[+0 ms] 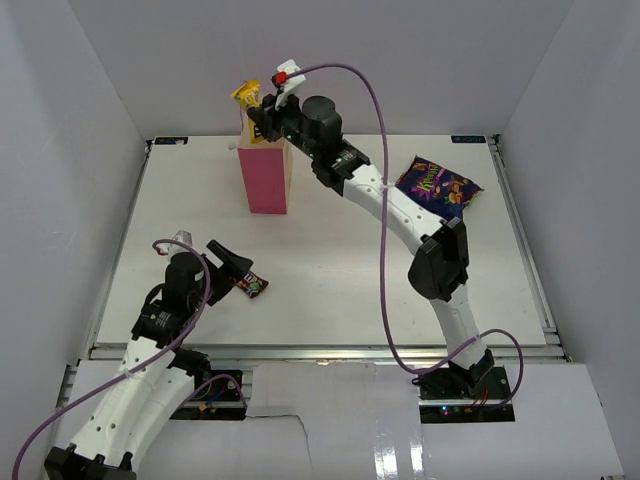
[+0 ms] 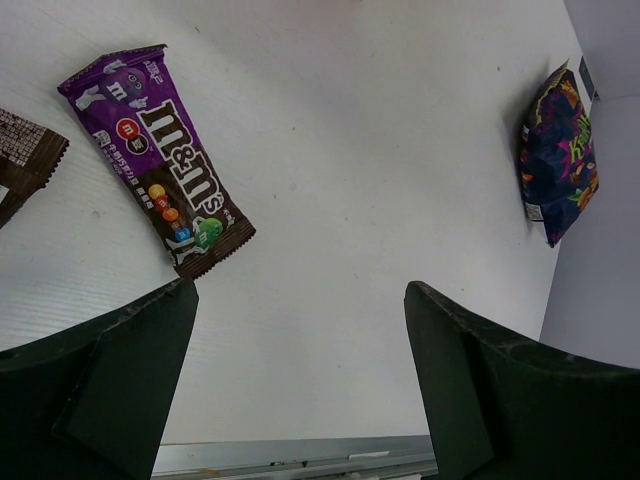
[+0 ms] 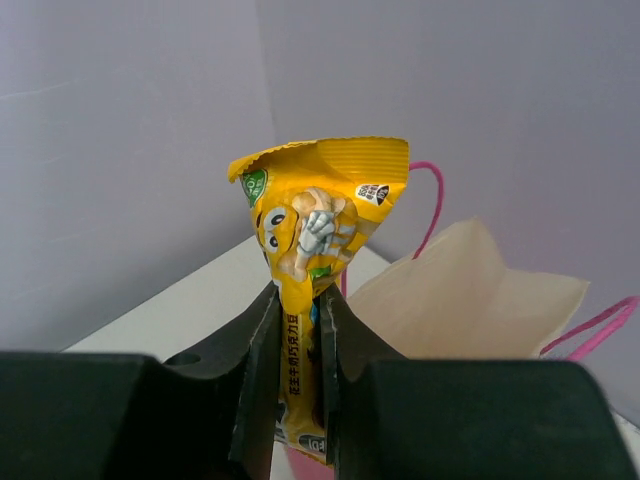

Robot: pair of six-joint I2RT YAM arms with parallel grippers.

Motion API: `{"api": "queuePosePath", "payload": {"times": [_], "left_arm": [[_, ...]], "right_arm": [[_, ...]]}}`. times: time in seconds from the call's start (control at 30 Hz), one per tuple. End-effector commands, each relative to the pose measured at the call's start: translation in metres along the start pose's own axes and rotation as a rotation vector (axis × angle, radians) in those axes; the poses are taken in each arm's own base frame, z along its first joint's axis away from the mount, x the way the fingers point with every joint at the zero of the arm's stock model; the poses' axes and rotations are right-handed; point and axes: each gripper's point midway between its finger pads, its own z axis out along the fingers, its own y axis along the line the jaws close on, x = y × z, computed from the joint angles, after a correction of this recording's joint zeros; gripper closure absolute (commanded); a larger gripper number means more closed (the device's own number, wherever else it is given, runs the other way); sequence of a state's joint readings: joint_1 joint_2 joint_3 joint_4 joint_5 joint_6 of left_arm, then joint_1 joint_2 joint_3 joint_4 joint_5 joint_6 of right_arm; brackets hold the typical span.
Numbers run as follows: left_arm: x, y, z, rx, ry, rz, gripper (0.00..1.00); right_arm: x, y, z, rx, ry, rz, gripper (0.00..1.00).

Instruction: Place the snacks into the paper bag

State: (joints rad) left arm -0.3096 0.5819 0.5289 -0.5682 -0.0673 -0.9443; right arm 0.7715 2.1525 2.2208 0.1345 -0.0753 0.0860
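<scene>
The pink paper bag [image 1: 267,178] stands upright at the back of the table; its cream inside [image 3: 470,300] shows in the right wrist view. Just above its mouth my right gripper [image 1: 257,113] is shut on a yellow candy packet [image 3: 315,235], pinched between the fingers [image 3: 258,350]. A brown-purple candy packet [image 2: 160,155] lies on the table just ahead of my left gripper [image 1: 236,268], which stands open and empty. A second brown packet's corner [image 2: 25,160] shows at the left edge. The larger blue-purple snack bag [image 1: 437,186] lies at the right, beside the right arm.
White walls enclose the table on three sides. The right arm [image 1: 400,215] stretches diagonally from the near right to the paper bag. A metal rail [image 1: 320,350] runs along the table's near edge.
</scene>
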Motion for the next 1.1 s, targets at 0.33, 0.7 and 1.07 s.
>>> {"api": "queuePosePath", "payload": {"times": [0.33,0.7,1.07], "left_arm": [[-0.004,-0.003,-0.006,0.018,-0.016,-0.015,0.05],[-0.006,0.008,-0.001,-0.077,-0.024,-0.102,0.05],[0.029,0.067,0.017,-0.519,0.106,-0.295,0.10]], "right_arm": [[-0.039,-0.039,0.019,0.315,-0.326,-0.211,0.60],[-0.048,-0.032,0.005,0.273,-0.310,-0.250,0.26],[-0.024,0.046,-0.115,-0.436,0.013,-0.435,0.13]]}}
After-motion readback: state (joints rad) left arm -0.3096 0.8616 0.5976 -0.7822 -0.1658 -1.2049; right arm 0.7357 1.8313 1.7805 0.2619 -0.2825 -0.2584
